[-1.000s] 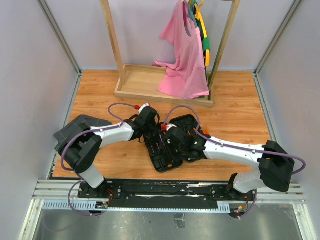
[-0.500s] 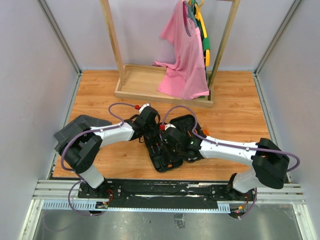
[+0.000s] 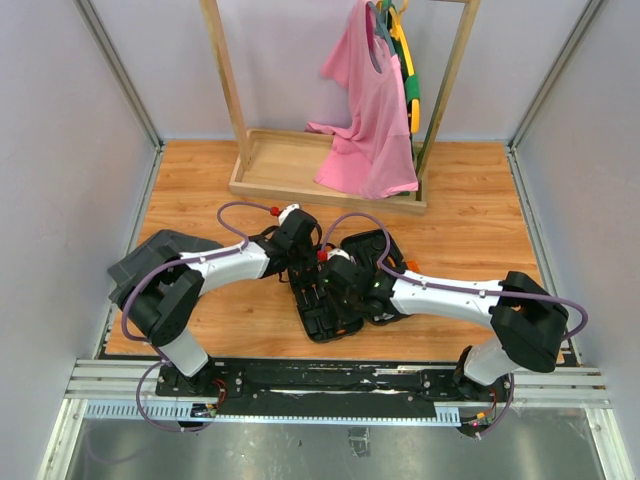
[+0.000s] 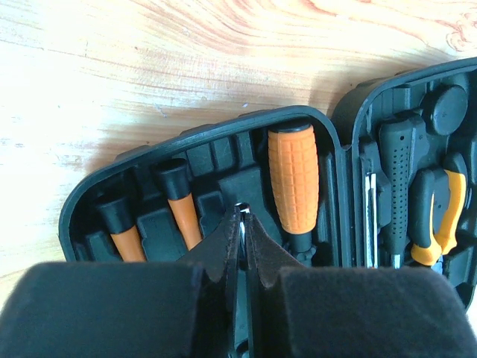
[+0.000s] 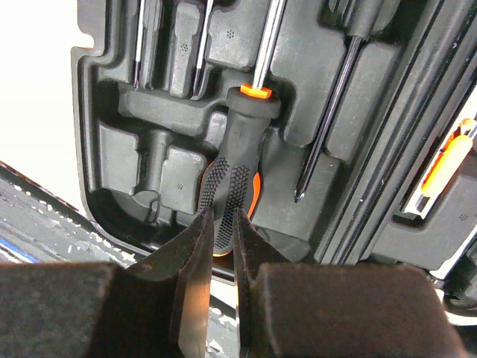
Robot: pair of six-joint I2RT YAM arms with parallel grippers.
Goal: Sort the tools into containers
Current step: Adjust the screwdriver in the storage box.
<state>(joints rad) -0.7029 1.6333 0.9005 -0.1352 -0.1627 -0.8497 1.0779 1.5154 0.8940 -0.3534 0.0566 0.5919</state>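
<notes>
The black tool case [image 3: 345, 318] lies open on the wooden table between both arms. In the right wrist view a screwdriver [image 5: 238, 149] with a black dotted, orange-trimmed handle rests in a moulded slot of the case [image 5: 119, 149]. My right gripper [image 5: 218, 220] is shut on the end of that handle. In the left wrist view my left gripper [image 4: 244, 216] is shut on a thin steel shaft over the case's [image 4: 149, 160] other end. I cannot tell whether it is the same tool. A fat orange handle [image 4: 292, 175], two small screwdrivers [image 4: 182, 216] and pliers [image 4: 436, 224] sit in slots.
A wooden clothes rack with a tray base [image 3: 300, 165] and a pink shirt [image 3: 365, 120] stands at the back. A dark grey fabric piece [image 3: 160, 250] lies at the left edge. The metal rail [image 3: 330, 380] runs just in front of the case.
My right gripper has moved down to the case and its jaws have narrowed onto the screwdriver handle. The left arm has stayed in place, still shut.
</notes>
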